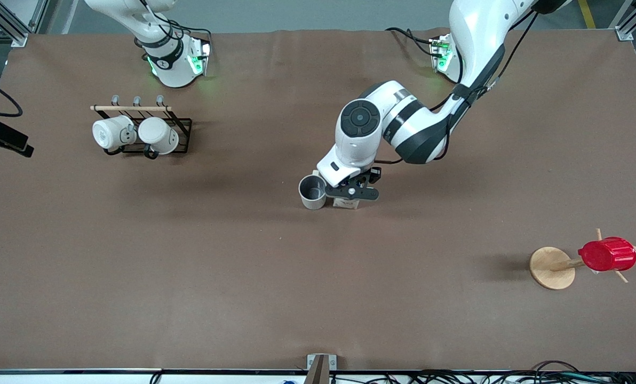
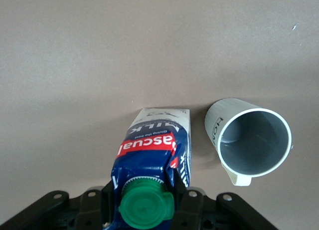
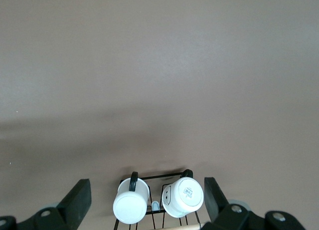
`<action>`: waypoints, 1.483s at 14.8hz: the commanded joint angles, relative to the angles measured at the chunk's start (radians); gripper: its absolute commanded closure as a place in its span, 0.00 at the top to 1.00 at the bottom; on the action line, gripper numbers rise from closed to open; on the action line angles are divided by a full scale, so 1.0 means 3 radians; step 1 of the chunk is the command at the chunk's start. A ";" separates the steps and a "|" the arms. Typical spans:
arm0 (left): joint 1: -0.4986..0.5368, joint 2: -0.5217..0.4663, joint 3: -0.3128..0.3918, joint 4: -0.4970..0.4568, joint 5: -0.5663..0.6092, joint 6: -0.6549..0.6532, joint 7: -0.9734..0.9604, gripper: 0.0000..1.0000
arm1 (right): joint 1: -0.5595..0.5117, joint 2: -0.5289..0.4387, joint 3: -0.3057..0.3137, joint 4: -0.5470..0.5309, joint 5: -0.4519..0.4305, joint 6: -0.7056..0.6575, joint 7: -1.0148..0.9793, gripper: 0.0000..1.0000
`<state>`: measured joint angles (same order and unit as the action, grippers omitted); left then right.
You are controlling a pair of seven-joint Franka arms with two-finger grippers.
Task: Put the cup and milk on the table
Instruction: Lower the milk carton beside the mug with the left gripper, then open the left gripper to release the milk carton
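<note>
The milk (image 2: 149, 152), a blue-and-white carton with a green cap, stands upright with its base at the brown table (image 1: 243, 266). My left gripper (image 2: 144, 195) is shut on its top, one finger on each side. In the front view the left gripper (image 1: 352, 193) covers most of the milk (image 1: 347, 203). The cup (image 1: 312, 192), cream-white with a dark grey inside, stands upright on the table right beside the carton, toward the right arm's end; it also shows in the left wrist view (image 2: 251, 140). My right gripper (image 3: 146, 182) is open and empty, high over a mug rack.
A black wire rack (image 1: 182, 128) holding two bright white mugs (image 1: 136, 133) stands near the right arm's base. A red ribbed cup (image 1: 607, 254) hangs on a wooden peg stand (image 1: 551, 268) toward the left arm's end, nearer the front camera.
</note>
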<state>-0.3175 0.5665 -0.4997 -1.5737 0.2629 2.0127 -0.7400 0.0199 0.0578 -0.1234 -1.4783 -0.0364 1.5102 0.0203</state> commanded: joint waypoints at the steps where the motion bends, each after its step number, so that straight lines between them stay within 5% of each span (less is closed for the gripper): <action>1: -0.0041 0.0055 0.0024 0.0097 0.0106 -0.0036 -0.0069 0.04 | -0.0056 -0.0050 0.0043 -0.0047 0.0070 -0.0038 -0.0047 1.00; 3: -0.0031 0.0045 0.0024 0.0097 0.0106 -0.0031 -0.0064 0.30 | -0.0056 -0.0050 0.0043 -0.0047 0.0070 -0.0043 -0.0047 1.00; 5: -0.0005 0.0019 0.0024 0.0112 0.0121 -0.0036 -0.0054 1.00 | -0.0056 -0.0050 0.0043 -0.0047 0.0070 -0.0043 -0.0047 1.00; 15: 0.0612 -0.0988 -0.0022 -0.0067 -0.0241 -0.0440 0.0272 1.00 | -0.0051 -0.0050 0.0043 -0.0037 0.0070 -0.0043 -0.0052 1.00; 22: 0.0991 -0.1167 -0.0022 -0.0072 -0.0559 -0.0624 0.0697 1.00 | -0.0056 -0.0050 0.0043 -0.0037 0.0070 -0.0038 -0.0057 1.00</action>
<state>-0.0384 0.2483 -0.4993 -1.5743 0.1140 1.8395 -0.5471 0.0199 0.0578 -0.1225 -1.4784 -0.0363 1.5003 0.0135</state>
